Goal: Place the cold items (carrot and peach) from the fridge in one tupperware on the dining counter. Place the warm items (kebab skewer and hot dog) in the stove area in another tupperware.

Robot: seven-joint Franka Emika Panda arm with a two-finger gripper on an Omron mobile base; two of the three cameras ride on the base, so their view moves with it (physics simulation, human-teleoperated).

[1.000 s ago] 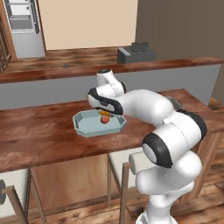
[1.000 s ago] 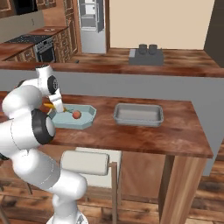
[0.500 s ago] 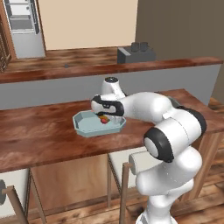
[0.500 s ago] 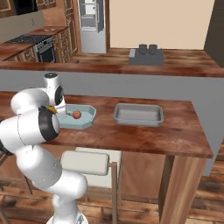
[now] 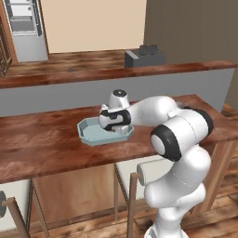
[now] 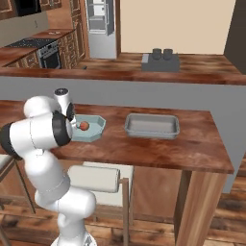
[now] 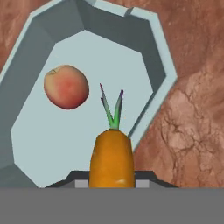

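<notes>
My gripper (image 7: 111, 183) is shut on the carrot (image 7: 111, 157), an orange root with green leaves pointing away from the hand. It hangs low over the pale blue eight-sided tupperware (image 7: 155, 57), near its rim. The peach (image 7: 66, 86) lies on the floor of that tupperware. From the base, the gripper (image 5: 113, 128) points down into the tupperware (image 5: 90, 135) on the dining counter (image 5: 46, 148). In the right base view the peach (image 6: 84, 126) lies in the tupperware (image 6: 94, 129) beside the gripper (image 6: 74, 124). The kebab skewer and hot dog are out of view.
A grey rectangular tupperware (image 6: 152, 126) stands empty to the right on the same counter. Behind runs a second counter with a grey appliance (image 6: 161, 60). The stove (image 6: 48, 53) and fridge (image 6: 101, 19) are at the far left. A stool (image 6: 93, 178) stands below the counter.
The hand has come down from above the eight-sided tupperware into it, still carrying the carrot. The peach has not moved.
</notes>
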